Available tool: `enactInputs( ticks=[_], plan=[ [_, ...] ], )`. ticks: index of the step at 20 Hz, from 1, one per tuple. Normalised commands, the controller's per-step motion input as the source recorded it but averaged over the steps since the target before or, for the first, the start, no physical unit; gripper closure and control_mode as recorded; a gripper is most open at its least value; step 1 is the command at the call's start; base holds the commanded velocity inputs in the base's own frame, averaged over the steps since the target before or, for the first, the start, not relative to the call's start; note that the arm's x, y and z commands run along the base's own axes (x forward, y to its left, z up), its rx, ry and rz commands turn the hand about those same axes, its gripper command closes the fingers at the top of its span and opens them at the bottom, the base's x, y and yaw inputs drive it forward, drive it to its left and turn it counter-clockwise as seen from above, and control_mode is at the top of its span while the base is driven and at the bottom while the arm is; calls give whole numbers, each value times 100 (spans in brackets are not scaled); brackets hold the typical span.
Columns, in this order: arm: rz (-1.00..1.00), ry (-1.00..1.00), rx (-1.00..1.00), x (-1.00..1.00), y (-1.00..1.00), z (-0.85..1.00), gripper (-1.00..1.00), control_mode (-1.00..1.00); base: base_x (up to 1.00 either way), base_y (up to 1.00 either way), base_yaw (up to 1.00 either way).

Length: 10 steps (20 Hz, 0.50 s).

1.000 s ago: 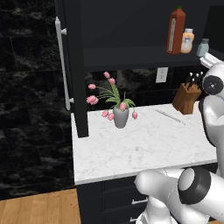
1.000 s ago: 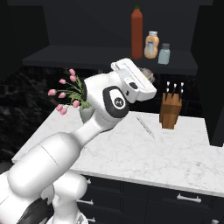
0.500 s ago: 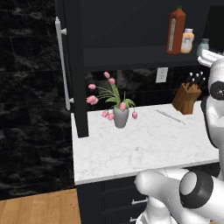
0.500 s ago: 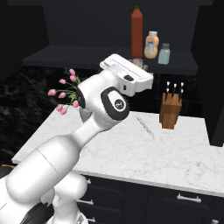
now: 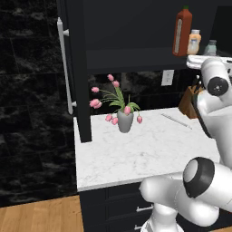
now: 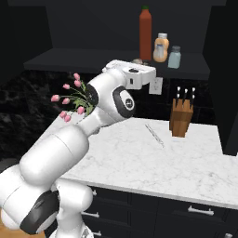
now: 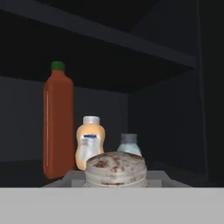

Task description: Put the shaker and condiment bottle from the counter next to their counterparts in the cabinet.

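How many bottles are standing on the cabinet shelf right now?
3: the tall red bottle and, just right of it, the short peach bottle, then a small pale blue one. Others may hide deeper in the dark cabinet.

- A grey vase of pink tulips is set upright on the white marble counter.
- A wooden knife block is placed near the back wall.
- A knife is laid flat beside the block.
- A wall outlet is seen behind.

Red bottle upright on cabinet shelf, peach bottle beside, maybe touching.
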Motion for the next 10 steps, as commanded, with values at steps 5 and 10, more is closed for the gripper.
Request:
enactInputs(
  ticks=[5, 10],
  plan=[
    [3, 11, -1, 42, -8, 44, 100, -100, 0, 0, 0],
    [5, 7, -3, 45, -10, 1, 100, -100, 0, 0, 0]
  ],
)
